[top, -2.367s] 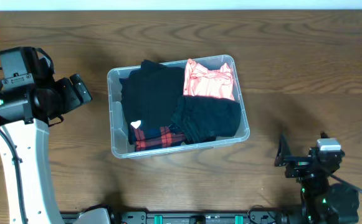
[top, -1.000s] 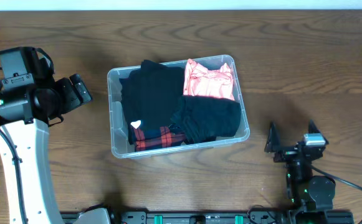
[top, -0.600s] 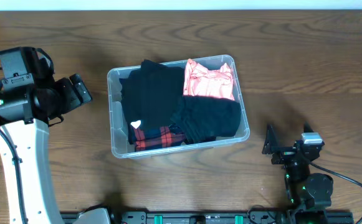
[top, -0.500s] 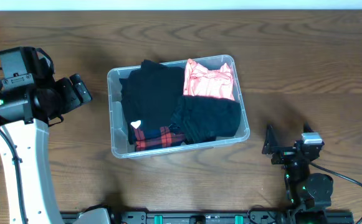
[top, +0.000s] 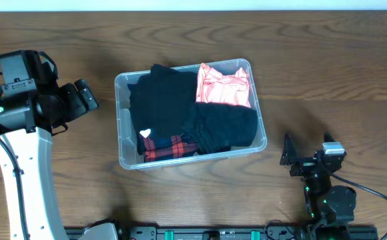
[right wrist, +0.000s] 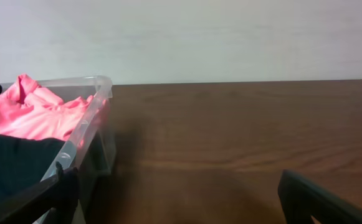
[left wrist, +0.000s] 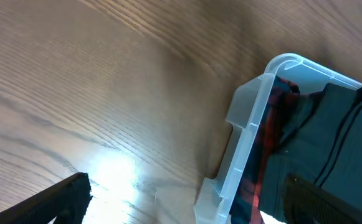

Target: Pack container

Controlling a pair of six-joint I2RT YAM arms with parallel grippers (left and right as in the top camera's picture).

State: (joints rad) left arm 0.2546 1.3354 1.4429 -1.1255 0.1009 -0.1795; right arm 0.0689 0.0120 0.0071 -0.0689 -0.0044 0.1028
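Note:
The clear plastic container (top: 121,120) sits mid-table, filled with folded garments: a black one (top: 161,100), a pink one (top: 223,87), another black one (top: 225,125) and a red plaid piece (top: 166,148). My left gripper (top: 90,95) hangs open to the container's left, apart from it. In the left wrist view its open jaws (left wrist: 190,205) straddle a corner of the container (left wrist: 255,124). My right gripper (top: 308,152) rests open and low near the front edge, right of the container. The right wrist view shows the container's wall (right wrist: 87,124) and the pink garment (right wrist: 37,115).
Brown wooden table (top: 326,73) stretches all round the container. The left arm's white column (top: 26,180) stands at the front left. A pale wall (right wrist: 199,37) lies behind the table's far edge.
My right gripper shifted a little to the left and down toward the table, then held still. The left arm and the container's contents have not moved.

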